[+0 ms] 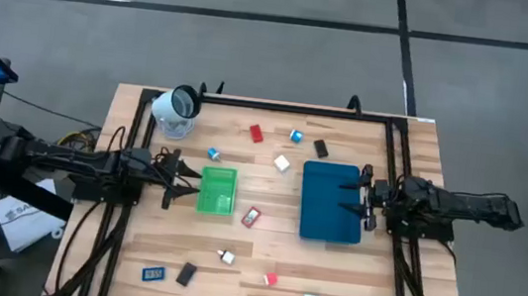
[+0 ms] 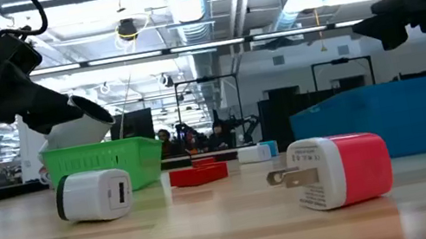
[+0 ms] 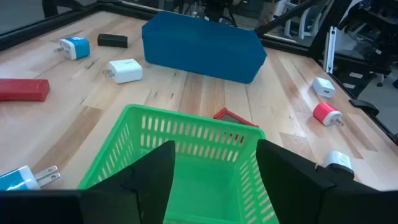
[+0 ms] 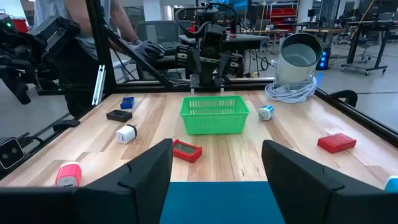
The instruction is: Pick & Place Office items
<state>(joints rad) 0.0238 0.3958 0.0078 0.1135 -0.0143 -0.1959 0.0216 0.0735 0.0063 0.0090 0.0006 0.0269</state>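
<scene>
Across the tabletop (image 1: 349,277): office items (image 1: 251,216) lie scattered, none held | left gripper (image 1: 179,180) part open at green tray (image 1: 217,190) edge | right gripper (image 1: 356,196) part open over blue tray (image 1: 331,202) edge

Wooden table (image 1: 349,277) with green tray (image 1: 217,190), blue tray (image 1: 331,201), scattered office items (image 1: 250,216).

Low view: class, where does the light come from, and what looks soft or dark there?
Low view: bright ceiling strips backlight the scene; both arms read as silhouettes; the near red plug looks soft. High view: even light, faint shadows beside the green tray.
</scene>
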